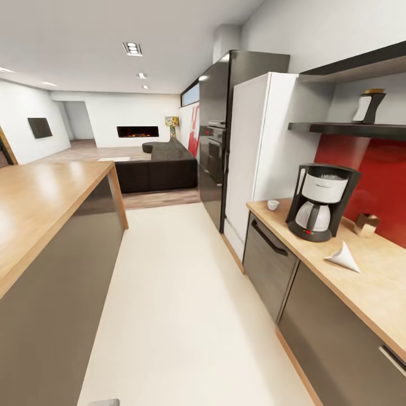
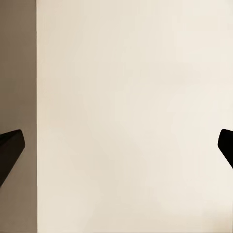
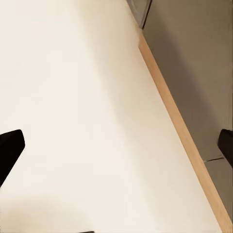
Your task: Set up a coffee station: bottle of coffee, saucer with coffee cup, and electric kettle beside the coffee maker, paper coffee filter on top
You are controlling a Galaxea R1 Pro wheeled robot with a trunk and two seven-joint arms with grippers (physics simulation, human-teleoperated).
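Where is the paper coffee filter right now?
In the head view, the paper coffee filter lies on its side on the kitchen countertop at the right, nearer the camera than the coffee maker and apart from it.

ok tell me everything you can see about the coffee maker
The coffee maker is a black drip machine with a silver-white upper body, a glass carafe with a black handle at its front, and a small red switch low on the base. It stands upright on the kitchen countertop, in front of the red backsplash. Nothing rests on top of it. The paper coffee filter lies apart from it on the worktop, and the coffee cup sits off to its other side.
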